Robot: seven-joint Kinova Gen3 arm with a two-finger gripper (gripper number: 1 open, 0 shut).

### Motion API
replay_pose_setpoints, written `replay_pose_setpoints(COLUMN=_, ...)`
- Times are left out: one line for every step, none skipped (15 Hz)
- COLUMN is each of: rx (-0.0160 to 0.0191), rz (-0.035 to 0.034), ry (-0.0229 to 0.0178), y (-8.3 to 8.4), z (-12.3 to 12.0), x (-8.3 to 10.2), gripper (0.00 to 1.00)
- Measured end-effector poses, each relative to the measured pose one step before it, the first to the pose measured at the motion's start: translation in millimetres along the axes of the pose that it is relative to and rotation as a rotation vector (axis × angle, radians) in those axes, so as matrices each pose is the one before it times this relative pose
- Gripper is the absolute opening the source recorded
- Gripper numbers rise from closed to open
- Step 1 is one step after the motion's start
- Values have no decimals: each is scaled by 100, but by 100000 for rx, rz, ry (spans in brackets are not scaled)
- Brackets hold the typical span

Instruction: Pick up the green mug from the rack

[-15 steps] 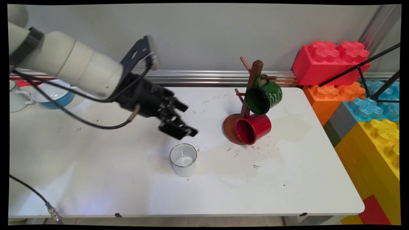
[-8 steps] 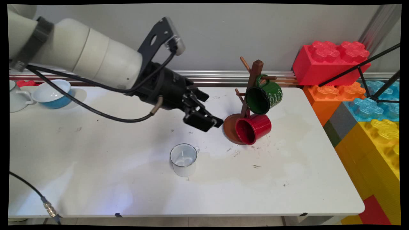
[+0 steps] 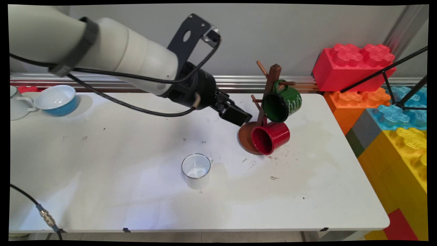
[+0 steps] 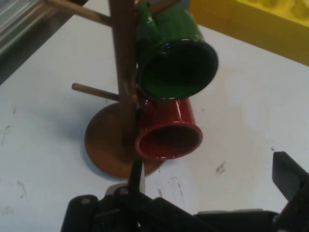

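The gripper (image 3: 238,117) hangs just beside the wooden mug tree (image 3: 272,77), near its round base. Its fingers (image 4: 289,175) are apart and hold nothing. A green mug (image 3: 282,102) and a red mug (image 3: 271,136) hang on the tree. The green mug has white writing, too small to read. A white mug (image 3: 196,171) stands well apart on the counter (image 3: 102,171).

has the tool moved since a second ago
Yes. The tool has gone right and toward the wall, from above the white mug to beside the mug tree, which stayed put.
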Motion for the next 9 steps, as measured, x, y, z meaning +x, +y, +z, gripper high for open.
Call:
replay_pose_setpoints(rx=760, rz=-1926, ry=-687, y=55, z=533, x=253, gripper=100)
replay_pose_setpoints(rx=261, rz=-1399, ry=-630, y=103, z=512, x=244, gripper=100)
replay_pose_setpoints(rx=33, rz=-940, ry=-475, y=105, z=341, x=158, gripper=100)
replay_pose_setpoints(rx=-70, rz=-1257, ry=-644, y=212, z=495, x=253, gripper=100)
replay_pose_setpoints(rx=-113, rz=-791, ry=-383, y=169, z=309, x=170, gripper=100)
replay_pose_setpoints(rx=-205, rz=-1186, ry=-429, y=267, z=454, x=276, gripper=100)
replay_pose_setpoints(rx=-165, rz=-771, ry=-222, y=178, z=296, x=190, gripper=100)
replay_pose_setpoints(rx=-115, rz=-1247, ry=-248, y=256, z=452, x=319, gripper=100)
replay_pose_setpoints(rx=-18, rz=-786, ry=-76, y=170, z=290, x=228, gripper=100)
